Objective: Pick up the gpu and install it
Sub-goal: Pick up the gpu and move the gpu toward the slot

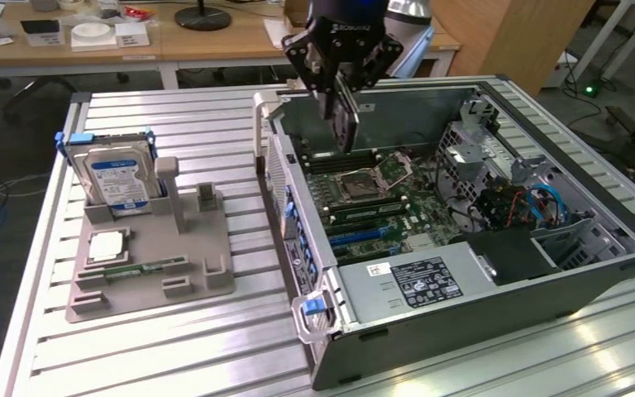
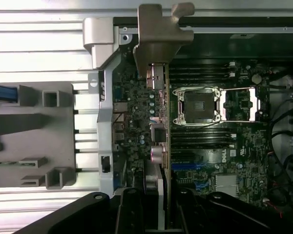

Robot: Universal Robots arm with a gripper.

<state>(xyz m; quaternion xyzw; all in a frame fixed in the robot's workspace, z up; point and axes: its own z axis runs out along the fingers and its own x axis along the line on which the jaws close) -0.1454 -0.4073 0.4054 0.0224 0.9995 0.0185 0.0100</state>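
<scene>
The slatted metal table (image 1: 185, 347) carries everything. On it, toward the exterior view's right, lies the open computer case (image 1: 494, 318) with its side panel off and the motherboard (image 1: 406, 203) bare inside. Toward the exterior view's left sits the grey parts tray (image 1: 202, 281) with the hard drive (image 1: 116, 178) standing in it.

My pincer (image 1: 340, 83) hangs over the far part of the case, drawn narrow onto the gpu (image 1: 343, 124) and gripping it by its upper edge. The card is off the tray and in the air. It hangs on edge well above the board, beside the processor socket (image 1: 360, 184). Its lower edge touches nothing.

As I judge it, the pick is done and the install is in hand, but the card is not yet seated. Seating calls for the contact edge to lie parallel over its long slot and the bracket to face the case's rear wall. The push then has to go straight, without tilt, and my grip must not slip.

In the wrist view the gpu (image 2: 160, 141) shows edge-on as a thin dark strip with small silvery connectors. At its far end is the dull metal bracket (image 2: 158, 39), which ends in a bent tab. Its fan face is hidden from me.
</scene>
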